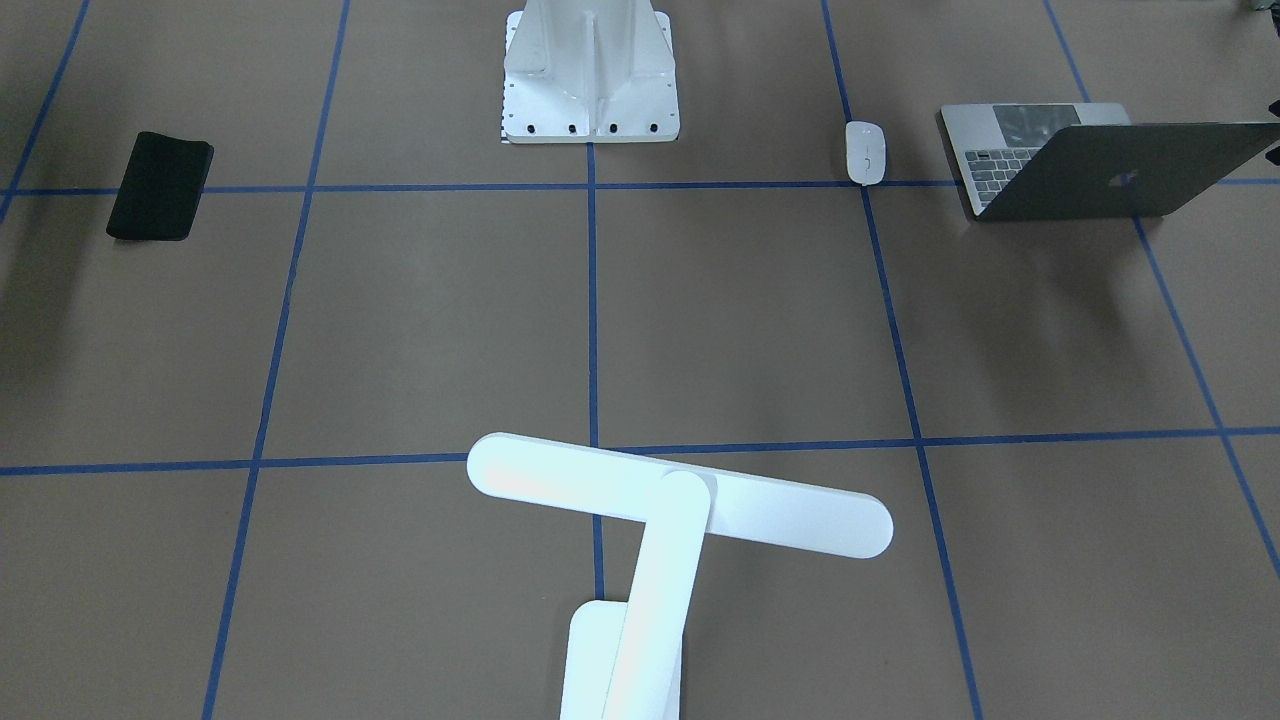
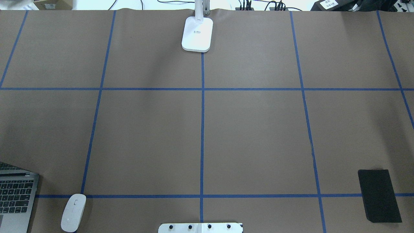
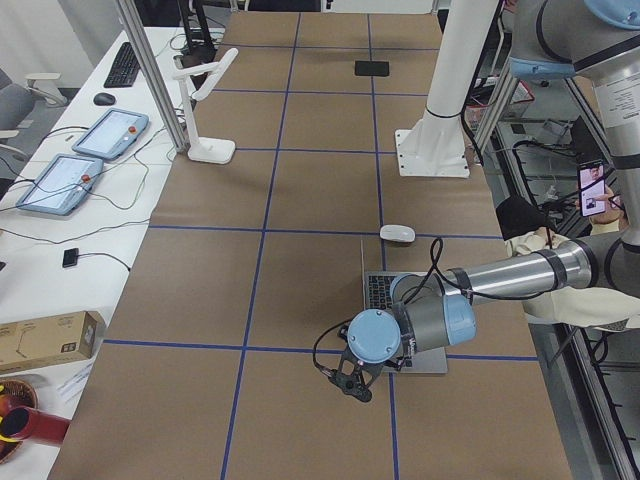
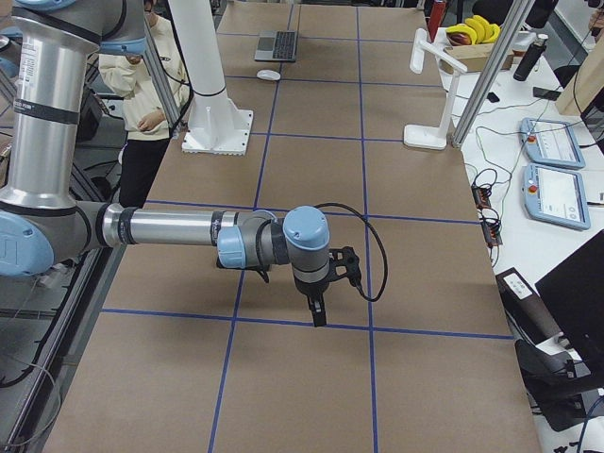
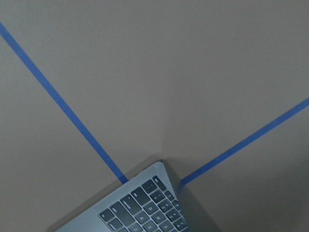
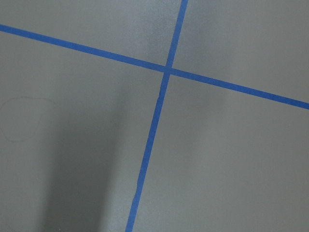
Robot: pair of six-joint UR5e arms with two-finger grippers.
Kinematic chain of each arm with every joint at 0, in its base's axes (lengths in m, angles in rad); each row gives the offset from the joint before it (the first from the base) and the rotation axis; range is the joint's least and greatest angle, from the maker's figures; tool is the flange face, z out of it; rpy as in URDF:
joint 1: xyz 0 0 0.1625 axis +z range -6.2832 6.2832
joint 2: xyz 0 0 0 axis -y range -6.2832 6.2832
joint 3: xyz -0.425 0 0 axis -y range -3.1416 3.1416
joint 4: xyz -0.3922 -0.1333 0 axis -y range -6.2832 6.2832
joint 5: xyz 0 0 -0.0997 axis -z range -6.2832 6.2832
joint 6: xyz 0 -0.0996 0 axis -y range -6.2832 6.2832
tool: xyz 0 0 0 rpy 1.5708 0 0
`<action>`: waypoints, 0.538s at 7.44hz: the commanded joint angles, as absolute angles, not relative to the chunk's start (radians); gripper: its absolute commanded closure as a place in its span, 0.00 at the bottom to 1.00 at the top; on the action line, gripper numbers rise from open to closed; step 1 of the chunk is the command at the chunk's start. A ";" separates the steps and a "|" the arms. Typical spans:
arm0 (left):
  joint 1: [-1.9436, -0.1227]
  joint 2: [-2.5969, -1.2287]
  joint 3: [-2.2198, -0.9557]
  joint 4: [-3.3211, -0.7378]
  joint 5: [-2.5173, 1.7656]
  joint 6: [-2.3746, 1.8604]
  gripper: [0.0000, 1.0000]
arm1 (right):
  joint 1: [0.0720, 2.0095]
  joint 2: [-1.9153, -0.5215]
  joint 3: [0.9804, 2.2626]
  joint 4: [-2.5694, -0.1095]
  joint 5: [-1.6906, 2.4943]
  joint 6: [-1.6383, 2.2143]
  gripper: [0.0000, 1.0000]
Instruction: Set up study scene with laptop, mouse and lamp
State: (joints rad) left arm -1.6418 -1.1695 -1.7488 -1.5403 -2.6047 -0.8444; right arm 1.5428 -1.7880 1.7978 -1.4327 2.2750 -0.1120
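Observation:
The open grey laptop stands at the table's near-left corner, also in the overhead view; its keyboard corner shows in the left wrist view. The white mouse lies beside it toward the middle, also in the overhead view. The white lamp stands upright at the far edge, on the centre line; its base shows in the overhead view. My left gripper hangs beside the laptop. My right gripper points down over bare paper at the table's right end. The left gripper is open; I cannot tell whether the right one is open or shut.
A flat black pad lies at the near right, also in the overhead view. The white ribbed pedestal stands at the near middle edge. Brown paper with blue tape lines covers the table. A person stands behind the robot.

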 commanded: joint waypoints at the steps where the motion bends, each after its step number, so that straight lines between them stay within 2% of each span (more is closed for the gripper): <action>1: -1.643 -1.170 -1.755 -1.539 -2.615 -0.889 0.02 | 1.542 -1.802 1.807 -1.433 2.279 -0.112 0.00; 4: -1.643 -1.170 -1.773 -1.548 -2.623 -0.980 0.03 | 1.543 -1.812 1.825 -1.433 2.281 -0.110 0.00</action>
State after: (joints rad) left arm -1.6429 -1.1704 -1.7746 -1.5370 -2.6139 -0.9363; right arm 1.5419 -1.8078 1.8204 -1.4328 2.2796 -0.1110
